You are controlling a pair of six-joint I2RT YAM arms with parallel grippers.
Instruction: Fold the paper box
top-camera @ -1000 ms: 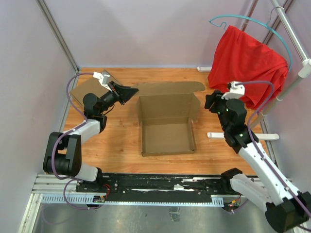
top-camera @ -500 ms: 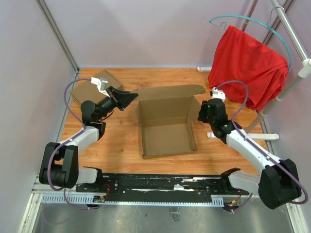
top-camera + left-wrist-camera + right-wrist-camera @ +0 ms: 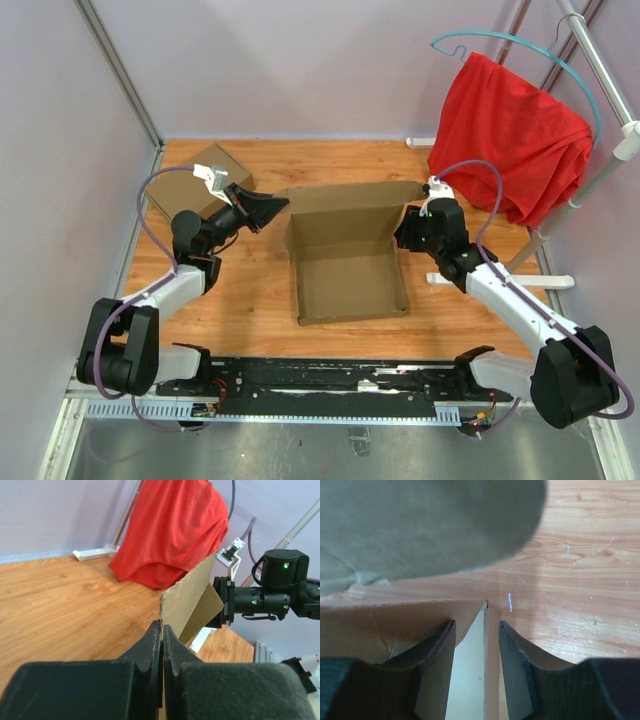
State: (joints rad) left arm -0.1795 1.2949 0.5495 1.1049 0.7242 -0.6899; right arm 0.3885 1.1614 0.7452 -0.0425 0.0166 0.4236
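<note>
The brown paper box (image 3: 345,265) sits open in the middle of the wooden table, its lid flap (image 3: 350,196) raised at the back. My left gripper (image 3: 272,208) is shut on the left end of that lid flap. In the left wrist view its jaws (image 3: 162,629) pinch the cardboard edge, and the flap (image 3: 192,602) runs away toward the right arm (image 3: 270,597). My right gripper (image 3: 405,232) is open at the box's right back corner. In the right wrist view its fingers (image 3: 439,652) straddle the upright side wall (image 3: 491,652) without pressing it.
A second brown cardboard piece (image 3: 190,175) lies at the back left behind the left arm. A red cloth (image 3: 510,130) hangs on a rack at the right, with the rack's white foot (image 3: 500,281) on the table. Grey walls enclose the table.
My right gripper has come down and left, now straddling the box's right wall. My left gripper has moved slightly toward the front with the lid flap.
</note>
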